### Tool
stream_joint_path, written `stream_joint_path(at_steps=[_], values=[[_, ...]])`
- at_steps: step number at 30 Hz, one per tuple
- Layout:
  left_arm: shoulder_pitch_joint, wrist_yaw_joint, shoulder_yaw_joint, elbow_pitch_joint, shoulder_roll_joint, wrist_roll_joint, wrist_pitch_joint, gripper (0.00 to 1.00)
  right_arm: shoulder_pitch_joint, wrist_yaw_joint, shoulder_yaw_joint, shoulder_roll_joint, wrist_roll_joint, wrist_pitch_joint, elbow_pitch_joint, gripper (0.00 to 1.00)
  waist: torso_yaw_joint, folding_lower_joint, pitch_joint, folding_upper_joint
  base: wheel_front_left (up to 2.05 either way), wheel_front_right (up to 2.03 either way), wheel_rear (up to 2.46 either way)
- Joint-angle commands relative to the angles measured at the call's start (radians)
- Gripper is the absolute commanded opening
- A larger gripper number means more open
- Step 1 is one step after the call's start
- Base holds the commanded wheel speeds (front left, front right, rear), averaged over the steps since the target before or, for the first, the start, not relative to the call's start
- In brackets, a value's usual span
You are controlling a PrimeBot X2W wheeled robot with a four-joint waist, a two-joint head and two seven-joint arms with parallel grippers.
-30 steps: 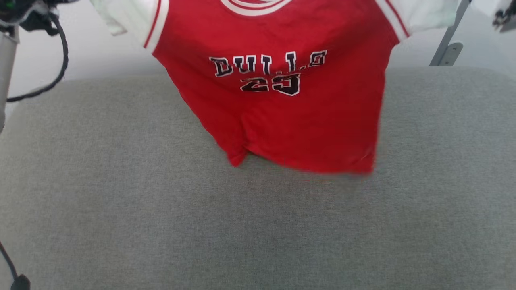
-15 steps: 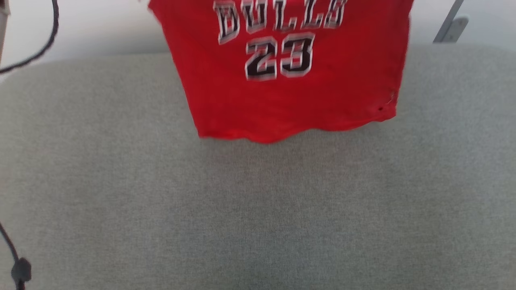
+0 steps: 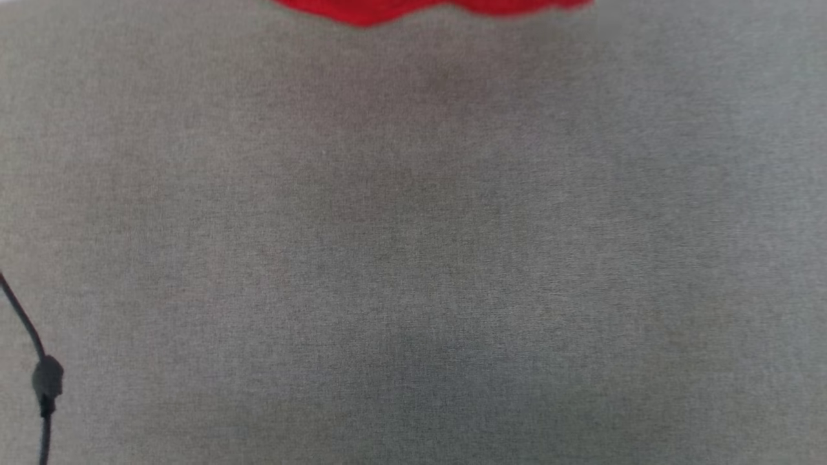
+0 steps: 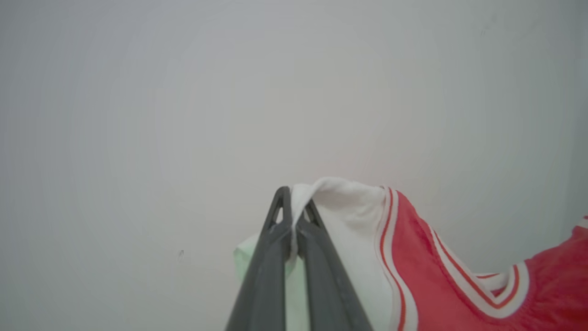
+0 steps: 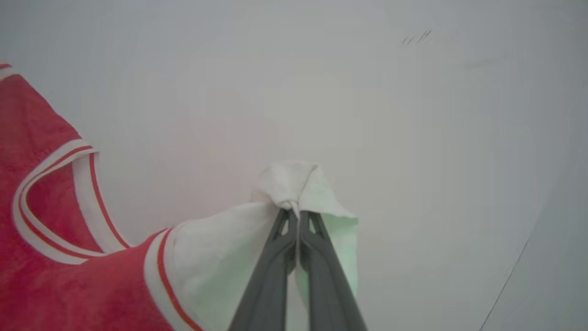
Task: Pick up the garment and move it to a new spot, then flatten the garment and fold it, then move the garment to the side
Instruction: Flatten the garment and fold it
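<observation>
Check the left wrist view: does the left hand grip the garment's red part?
No, the left hand is shut on the white sleeve of the garment, not its red cloth.

**Plain indoor robot test space, more lab than home**

A bench [image 3: 413, 258] covered in grey woven fabric spreads wide below the head camera, and a black cable [image 3: 24, 326] with a dark clip [image 3: 47, 381] runs down its left edge. A blank pale wall [image 4: 183, 115] stands behind, with a few faint dark marks [image 5: 415, 37]. The left arm's dark fingers [image 4: 268, 276] and the right arm's dark fingers [image 5: 271, 276] rise before that wall. Lab or studio cannot be told.
</observation>
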Motion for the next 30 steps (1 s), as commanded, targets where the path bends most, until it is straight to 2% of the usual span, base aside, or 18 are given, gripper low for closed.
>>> stream_joint_path(at_steps=[1, 3, 7, 11, 14, 18, 22, 23, 27, 30], values=[[0.003, -0.012, -0.009, 0.017, -0.007, 0.009, -0.022, 0.0, -0.001, 0.0, 0.009, 0.015, -0.015, -0.012, 0.016, 0.0, 0.012, 0.0, 0.013, 0.0, 0.0, 0.0, 0.0], [0.022, -0.028, -0.027, 0.048, -0.009, 0.023, -0.057, 0.0, 0.017, 0.0, 0.018, 0.032, -0.017, -0.022, 0.042, 0.0, 0.017, 0.0, 0.016, 0.0, 0.0, 0.0, 0.0], [0.094, -0.051, -0.068, 0.113, -0.032, 0.012, -0.045, 0.0, 0.075, 0.0, 0.067, 0.048, 0.014, -0.023, 0.106, 0.0, 0.029, 0.0, 0.014, 0.0, 0.0, 0.0, 0.0], [0.214, -0.056, -0.123, 0.141, -0.049, -0.024, 0.049, 0.0, 0.167, 0.0, 0.1, 0.071, 0.145, 0.043, 0.137, 0.0, 0.044, 0.0, -0.005, 0.0, 0.0, 0.0, 0.0], [0.311, -0.057, -0.157, 0.102, -0.042, -0.094, 0.162, 0.0, 0.256, 0.0, 0.155, 0.061, 0.258, 0.124, 0.087, 0.0, 0.05, 0.0, -0.025, 0.0, 0.0, 0.0, 0.0], [0.454, -0.056, -0.193, 0.018, 0.001, -0.214, 0.329, 0.0, 0.388, 0.0, 0.227, 0.006, 0.42, 0.254, -0.04, 0.0, 0.052, 0.0, -0.056, 0.0, 0.0, 0.0, 0.0], [0.588, -0.056, -0.219, -0.079, 0.059, -0.31, 0.459, 0.0, 0.528, 0.0, 0.291, -0.078, 0.545, 0.378, -0.189, 0.0, 0.049, 0.0, -0.088, 0.0, 0.0, 0.0, 0.0], [0.588, -0.056, -0.219, -0.079, 0.059, -0.31, 0.459, 0.0, 0.528, 0.0, 0.291, -0.078, 0.545, 0.378, -0.189, 0.0, 0.049, 0.0, -0.088, 0.0, 0.0, 0.0, 0.0], [0.73, -0.057, -0.232, -0.184, 0.129, -0.378, 0.56, 0.0, 0.675, 0.0, 0.313, -0.158, 0.643, 0.486, -0.337, 0.0, 0.046, 0.0, -0.11, 0.0, 0.0, 0.0, 0.0], [0.827, -0.022, -0.237, -0.292, 0.185, -0.404, 0.606, 0.0, 0.779, 0.0, 0.315, -0.229, 0.682, 0.55, -0.449, 0.0, 0.044, 0.0, -0.123, 0.0, 0.0, 0.0, 0.0]])
